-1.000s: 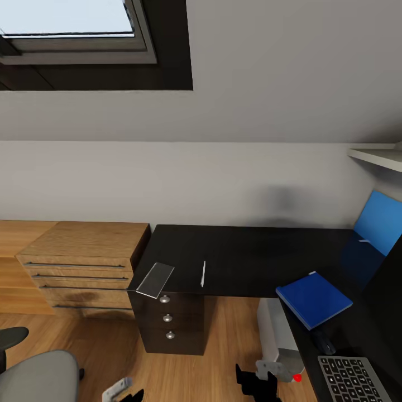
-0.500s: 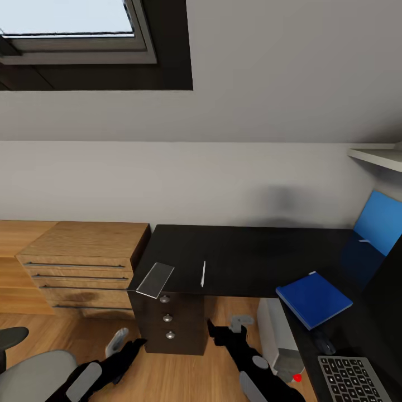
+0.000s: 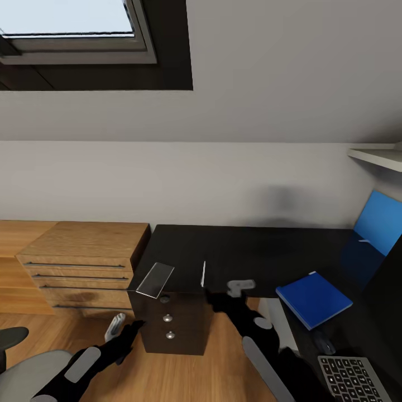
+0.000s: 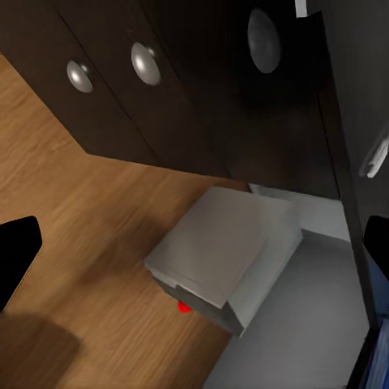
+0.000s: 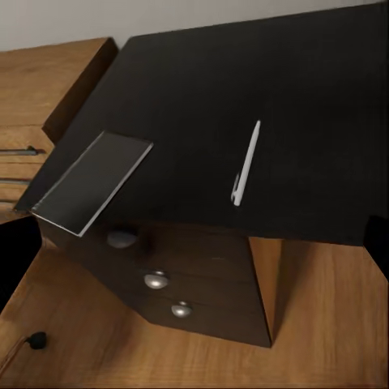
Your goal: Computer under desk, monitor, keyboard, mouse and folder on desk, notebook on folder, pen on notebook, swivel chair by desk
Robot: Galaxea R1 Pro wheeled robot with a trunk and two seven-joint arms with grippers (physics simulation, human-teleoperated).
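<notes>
Black desk (image 3: pixel 251 251) edge is facing both raised arms; right gripper (image 3: pixel 226 291) fingers are spreading wide near the pen (image 3: pixel 203 273), left gripper (image 3: pixel 124 326) likewise, both empty.

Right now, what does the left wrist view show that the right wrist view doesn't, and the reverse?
Left wrist view, not right wrist view: the computer, a light-grey box with a red light, on the floor beside the drawers.

Right wrist view, not left: the notebook overhanging the desk edge, and the wooden chest.

Both: the dark drawers' round silver knobs and the wood floor.
</notes>
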